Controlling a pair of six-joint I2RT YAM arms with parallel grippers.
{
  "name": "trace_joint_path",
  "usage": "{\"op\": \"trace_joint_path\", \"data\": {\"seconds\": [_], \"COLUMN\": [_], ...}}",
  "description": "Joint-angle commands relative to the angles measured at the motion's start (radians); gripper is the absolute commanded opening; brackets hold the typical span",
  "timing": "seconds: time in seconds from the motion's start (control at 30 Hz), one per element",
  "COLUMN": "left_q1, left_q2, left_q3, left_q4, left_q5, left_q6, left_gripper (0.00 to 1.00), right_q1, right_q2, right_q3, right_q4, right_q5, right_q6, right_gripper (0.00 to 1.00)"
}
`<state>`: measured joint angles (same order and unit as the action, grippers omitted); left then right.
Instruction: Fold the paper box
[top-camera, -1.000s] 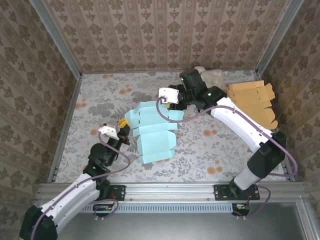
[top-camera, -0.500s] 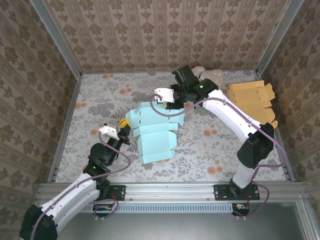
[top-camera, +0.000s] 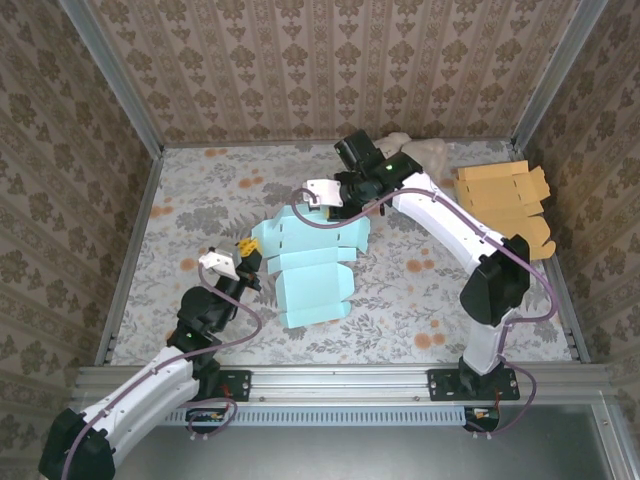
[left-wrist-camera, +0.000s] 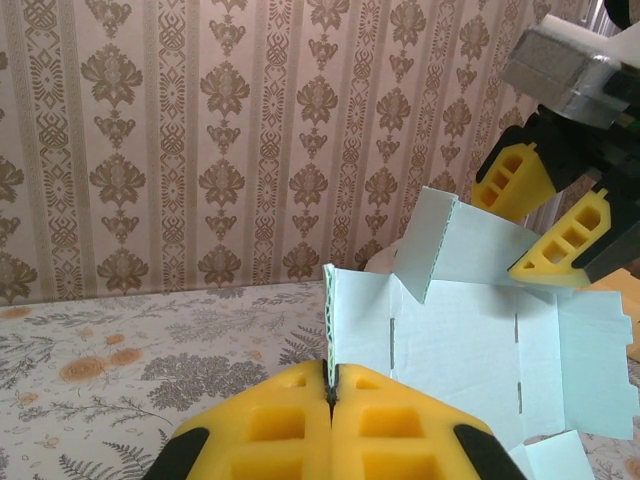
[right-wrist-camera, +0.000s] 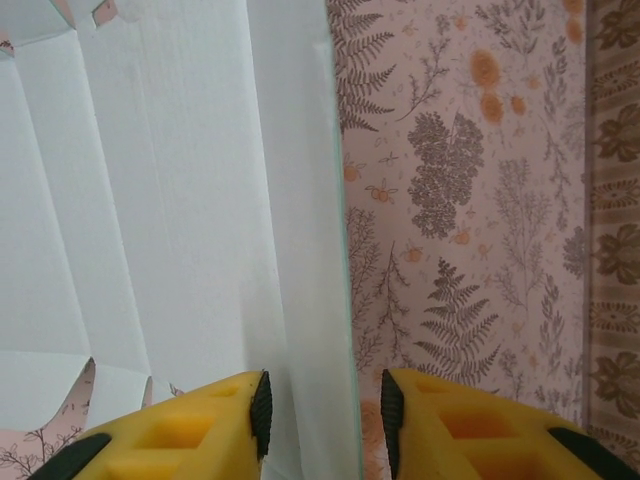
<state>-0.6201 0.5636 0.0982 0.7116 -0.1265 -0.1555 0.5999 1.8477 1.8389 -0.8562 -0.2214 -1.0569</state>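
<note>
Right gripper (right-wrist-camera: 322, 400): shifted toward overhead view's lower left; jaws narrowing astride pale-blue cardboard box blank's (top-camera: 310, 265) raised far flap (left-wrist-camera: 425, 245), unpinched. Flap fold likely next. Left gripper (left-wrist-camera: 330, 395): clamped shut on blank's edge.

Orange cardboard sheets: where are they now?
Top view: the cardboard sheets lie flat at the table's far right, beside the right arm.

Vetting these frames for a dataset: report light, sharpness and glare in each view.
Top external: even, soft light, sharp all over, faint shadows beside the paper box. Left wrist: box and wallpaper sharp, the left pincer slightly soft at the bottom edge. Right wrist: box panel washed nearly white, the right pincer soft, tablecloth print crisp.
</note>
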Motion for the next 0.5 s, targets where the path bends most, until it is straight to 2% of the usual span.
{"op": "trace_joint_path", "data": {"seconds": [0.0,0.47], "left_q1": [0.006,0.006], "left_q2": [-0.003,0.008], "left_q3": [-0.009,-0.002], "left_q4": [0.05,0.042], "left_q5": [0.017,0.008], "left_q6": [0.017,0.014], "left_gripper": [0.0,0.0], "right_q1": [0.007,0.014], "right_q2": [0.022,0.018], "right_q3": [0.04,0.077], "right_q4": [-0.06,-0.115], "right_q5": [-0.019,-0.012], "right_q6": [-0.023,-0.028], "right_gripper": [0.35,0.26]}}
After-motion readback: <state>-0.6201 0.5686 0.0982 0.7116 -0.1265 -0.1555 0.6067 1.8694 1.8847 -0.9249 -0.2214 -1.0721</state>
